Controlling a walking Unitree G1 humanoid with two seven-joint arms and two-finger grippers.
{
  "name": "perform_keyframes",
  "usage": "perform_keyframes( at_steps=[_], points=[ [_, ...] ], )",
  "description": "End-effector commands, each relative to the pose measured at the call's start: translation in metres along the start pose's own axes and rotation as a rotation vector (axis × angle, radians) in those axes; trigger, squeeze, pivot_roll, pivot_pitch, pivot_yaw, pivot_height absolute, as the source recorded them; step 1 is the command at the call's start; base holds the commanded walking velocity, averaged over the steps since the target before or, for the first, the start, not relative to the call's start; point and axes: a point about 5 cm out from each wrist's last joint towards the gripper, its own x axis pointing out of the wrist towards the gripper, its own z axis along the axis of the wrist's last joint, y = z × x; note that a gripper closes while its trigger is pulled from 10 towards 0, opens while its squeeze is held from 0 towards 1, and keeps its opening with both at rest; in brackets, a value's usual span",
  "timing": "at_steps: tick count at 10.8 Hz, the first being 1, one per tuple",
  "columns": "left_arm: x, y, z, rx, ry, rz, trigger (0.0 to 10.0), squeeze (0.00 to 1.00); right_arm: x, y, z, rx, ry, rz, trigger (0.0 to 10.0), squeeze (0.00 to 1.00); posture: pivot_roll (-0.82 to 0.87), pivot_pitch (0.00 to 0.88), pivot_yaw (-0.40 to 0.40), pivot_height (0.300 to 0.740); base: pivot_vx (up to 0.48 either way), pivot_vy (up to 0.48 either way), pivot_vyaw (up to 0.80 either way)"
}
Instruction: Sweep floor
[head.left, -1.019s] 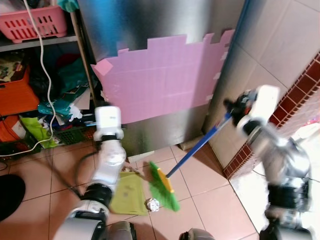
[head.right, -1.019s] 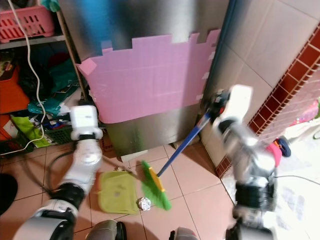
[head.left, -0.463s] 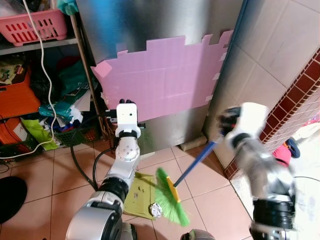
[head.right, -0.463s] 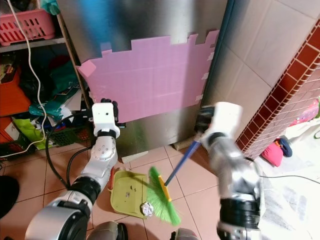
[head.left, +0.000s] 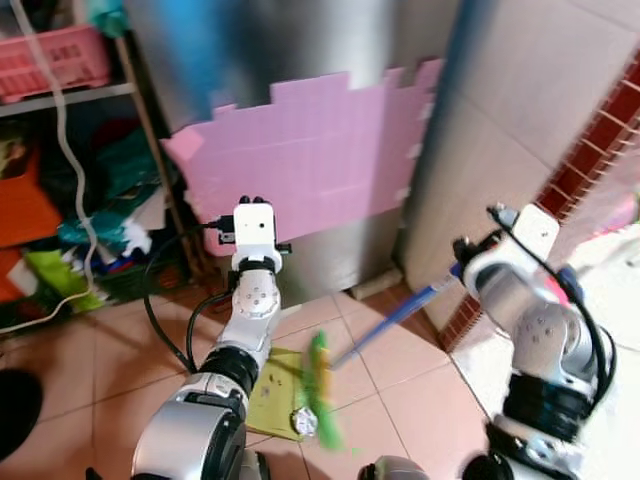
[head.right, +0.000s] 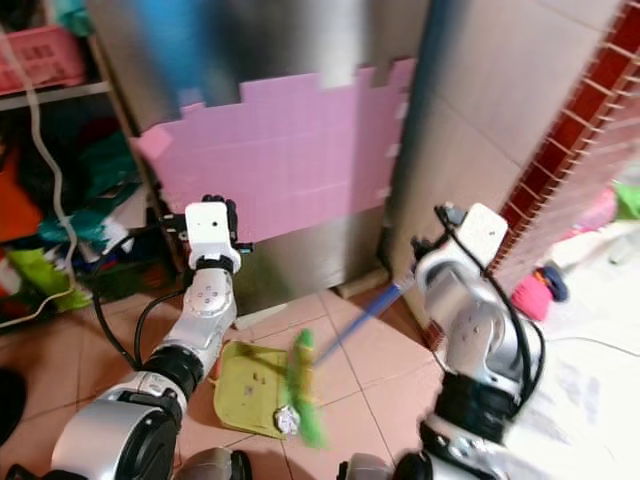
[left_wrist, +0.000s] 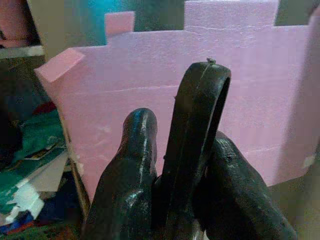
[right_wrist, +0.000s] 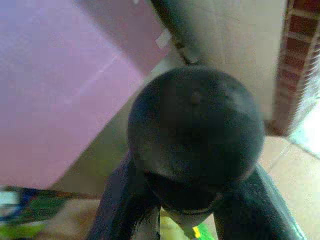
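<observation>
Closest to me on the terracotta floor tiles (head.left: 90, 380) lies a crumpled ball of foil (head.left: 304, 423), touching the lower end of my broom's green bristles (head.left: 322, 392). The broom head is smeared by motion blur, a narrow green streak with a band of yellow where the bristles meet the stick, standing at the right edge of the yellow-green dustpan (head.left: 272, 392) that lies flat on the tiles. From the head a blue handle (head.left: 395, 318) slants up and to my right to my right gripper (right_wrist: 192, 222), whose two black fingers are closed around the handle's rounded dark end cap (it swells large in the right wrist view).

My left gripper (left_wrist: 172, 165) is raised above the dustpan at about the height of the pink panel's lower edge, pointing at the panel. Its fingers are pressed in on a black looped handle that stands up between them; I cannot see what that loop belongs to.

Behind both arms a steel cabinet front (head.left: 330, 265) carries a pink foam sheet (head.left: 320, 155) with a notched top edge. To my left, shelves (head.left: 70, 95) hold a pink basket (head.left: 55, 65), with orange and green clutter below. To my right runs a tiled wall (head.left: 540, 110) with a red-brown band.
</observation>
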Motion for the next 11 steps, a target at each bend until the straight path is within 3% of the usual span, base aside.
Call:
perform_keyframes(
  at_steps=[1, 3, 6, 8, 11],
  points=[
    [-0.003, -0.004, -0.006, -0.045, 0.045, 0.009, 10.0, 0.0, 0.0, 0.03, -0.007, 0.108, 0.066, 0.213, 10.0, 0.0, -0.23, 0.0, 0.026, 0.74, 0.0, 0.0, 0.0],
    [0.0, -0.005, -0.002, -0.068, 0.033, 0.013, 10.0, 0.0, -0.002, 0.045, 0.021, 0.065, -0.039, 0.331, 10.0, 0.0, -0.22, 0.0, 0.025, 0.74, 0.0, 0.0, 0.0],
    [-0.001, -0.003, -0.002, -0.075, 0.027, 0.015, 10.0, 0.0, -0.002, 0.035, 0.045, -0.22, -0.221, 0.295, 10.0, 0.0, -0.22, 0.0, 0.022, 0.74, 0.0, 0.0, 0.0],
    [-0.002, -0.003, -0.003, -0.081, 0.027, 0.014, 10.0, 0.0, -0.001, 0.032, 0.052, -0.255, -0.269, 0.294, 10.0, 0.0, -0.22, 0.0, 0.017, 0.74, 0.0, 0.0, 0.0],
    [0.003, -0.004, 0.013, -0.169, -0.047, -0.01, 10.0, 0.0, -0.007, 0.035, 0.08, -0.361, -0.506, 0.302, 10.0, 0.0, -0.22, 0.0, 0.015, 0.74, 0.0, 0.0, 0.0]
  ],
)
